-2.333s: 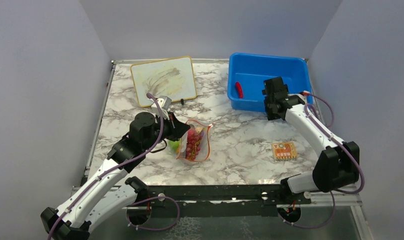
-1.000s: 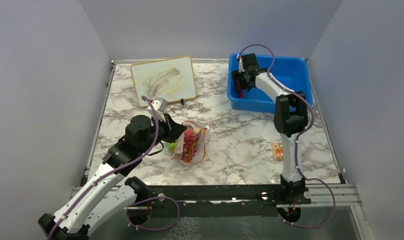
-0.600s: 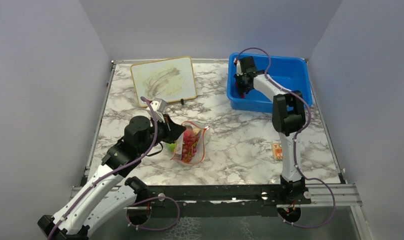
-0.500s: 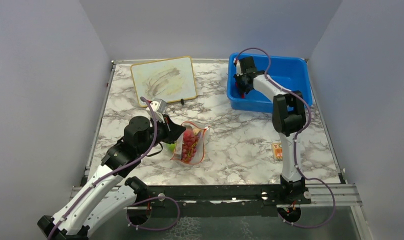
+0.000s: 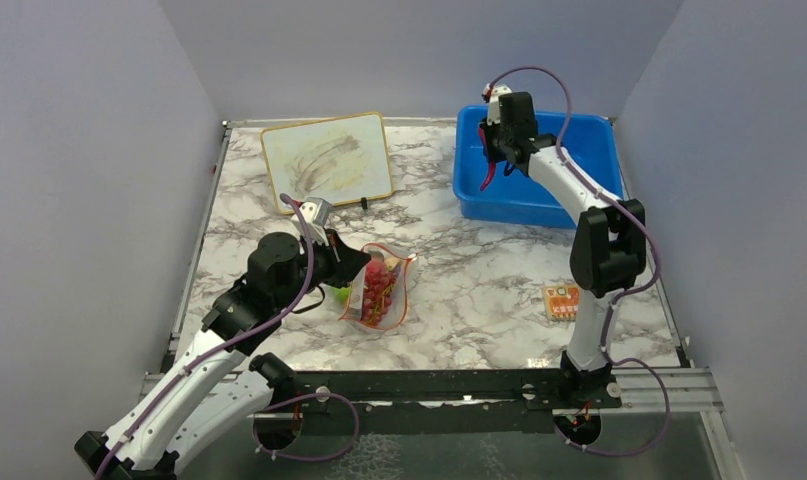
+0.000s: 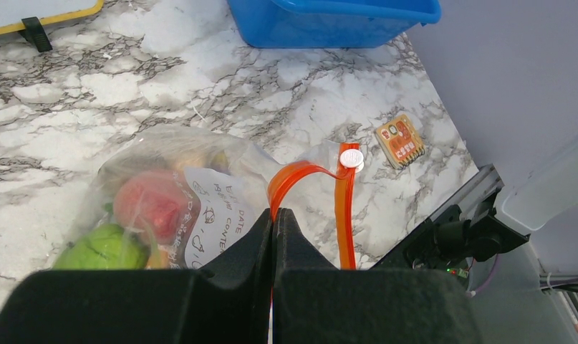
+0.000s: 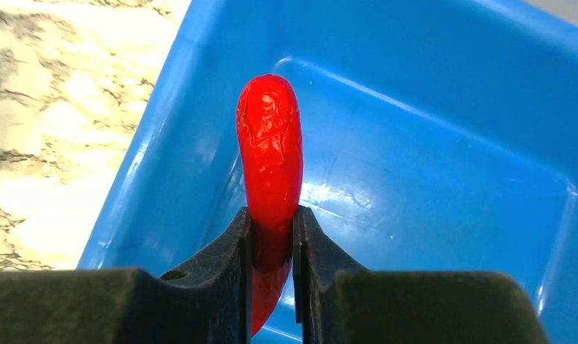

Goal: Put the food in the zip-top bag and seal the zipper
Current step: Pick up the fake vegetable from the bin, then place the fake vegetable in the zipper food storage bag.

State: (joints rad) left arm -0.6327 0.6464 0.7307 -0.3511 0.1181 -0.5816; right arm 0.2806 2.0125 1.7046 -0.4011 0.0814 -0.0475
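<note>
The clear zip-top bag (image 5: 381, 290) lies mid-table with its mouth gaping. Inside it are dark red grapes (image 5: 383, 284), a green lime (image 6: 103, 247) and a pink-red peach (image 6: 148, 204). My left gripper (image 6: 273, 215) is shut on one lip of the bag's orange-red zipper (image 6: 343, 208); the other lip stands apart. In the top view that left gripper (image 5: 353, 266) sits at the bag's left edge. My right gripper (image 7: 271, 222) is shut on a red chili (image 7: 270, 158), which hangs above the blue bin (image 7: 450, 179). From above, the chili (image 5: 487, 176) dangles below the right gripper (image 5: 495, 160).
The blue bin (image 5: 564, 195) stands at the back right. A whiteboard with a yellow rim (image 5: 327, 160) lies at the back left. A flat orange card (image 5: 566, 300) lies near the right arm's base. Grey walls close in three sides.
My right gripper has shut on the red chili in the bin and lifted it up and slightly right. The left arm and the bag have held still.
</note>
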